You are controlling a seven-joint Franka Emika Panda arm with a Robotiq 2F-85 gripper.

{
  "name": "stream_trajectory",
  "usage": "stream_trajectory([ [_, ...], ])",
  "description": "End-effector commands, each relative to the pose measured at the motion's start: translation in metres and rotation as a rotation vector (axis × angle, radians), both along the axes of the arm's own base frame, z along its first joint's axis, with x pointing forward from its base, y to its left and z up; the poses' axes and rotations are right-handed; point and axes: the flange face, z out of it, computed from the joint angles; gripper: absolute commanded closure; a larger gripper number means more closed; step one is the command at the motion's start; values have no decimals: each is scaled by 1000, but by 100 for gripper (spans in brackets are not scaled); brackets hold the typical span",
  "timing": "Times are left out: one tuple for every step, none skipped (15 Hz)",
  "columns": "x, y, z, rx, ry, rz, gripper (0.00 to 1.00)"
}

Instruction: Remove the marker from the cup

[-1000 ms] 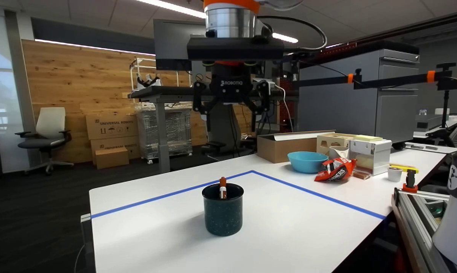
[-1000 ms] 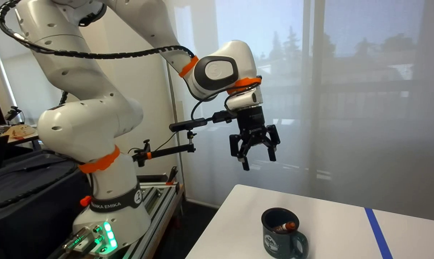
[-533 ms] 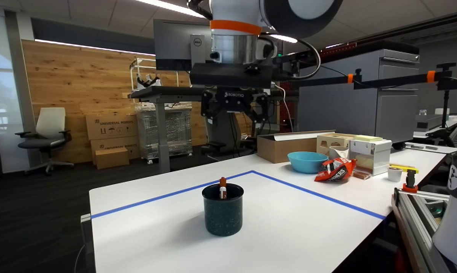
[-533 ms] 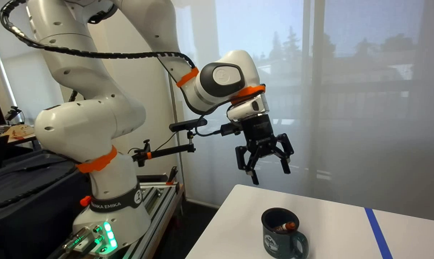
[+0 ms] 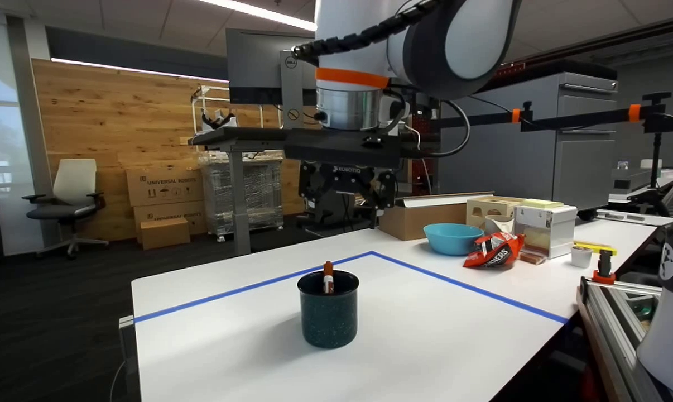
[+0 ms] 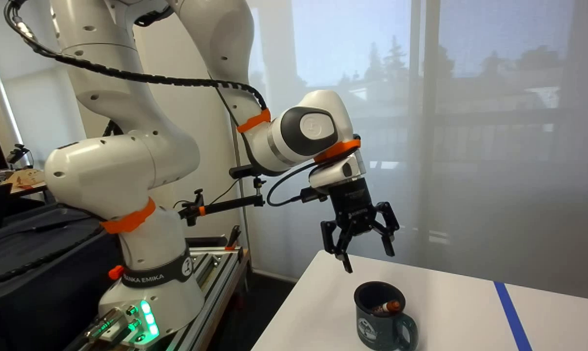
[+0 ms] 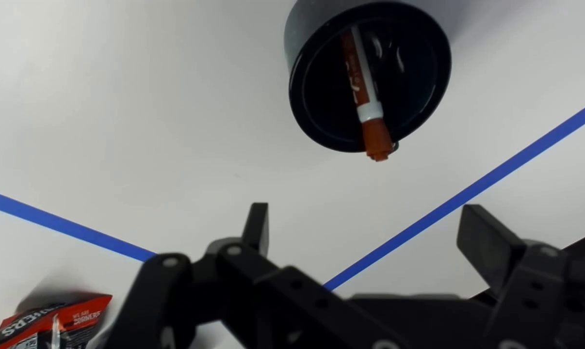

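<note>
The dark teal cup stands upright on the white table in both exterior views. It has a handle and a pale logo in an exterior view. The marker leans inside it, its red-brown cap above the rim; it also shows in an exterior view. In the wrist view the cup is at the top, and the marker lies tilted with its cap over the near rim. My gripper is open and empty above the cup, apart from it. Its spread fingers show in the wrist view.
Blue tape marks an area on the table. At the back right are a light blue bowl, a red snack bag, a cardboard box, a white box and a small white cup.
My gripper has moved down towards the cup and slightly to the right in one exterior view. It stays open. The cup and marker have not moved.
</note>
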Motion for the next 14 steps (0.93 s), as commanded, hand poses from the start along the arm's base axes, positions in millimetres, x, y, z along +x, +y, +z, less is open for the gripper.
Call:
stream_trajectory([
  [7, -1, -9, 19, -33, 17, 0],
  [9, -3, -11, 20, -37, 26, 0],
  [12, -4, -13, 17, -36, 35, 0],
  [14, -4, -16, 21, -39, 44, 0],
  [17, -4, -19, 22, -39, 54, 0],
  [19, -4, -22, 23, -36, 58, 0],
  [22, -4, -26, 26, -35, 66, 0],
  [25, -4, -30, 28, -33, 74, 0],
  [28, -3, -34, 33, -31, 86, 0],
  [31, -2, -39, 36, -27, 97, 0],
  [34, 1, -44, 41, -22, 109, 0],
  [37, 2, -48, 42, -17, 117, 0],
  [39, 4, -53, 50, -13, 122, 0],
  [41, 5, -58, 56, -7, 129, 0],
])
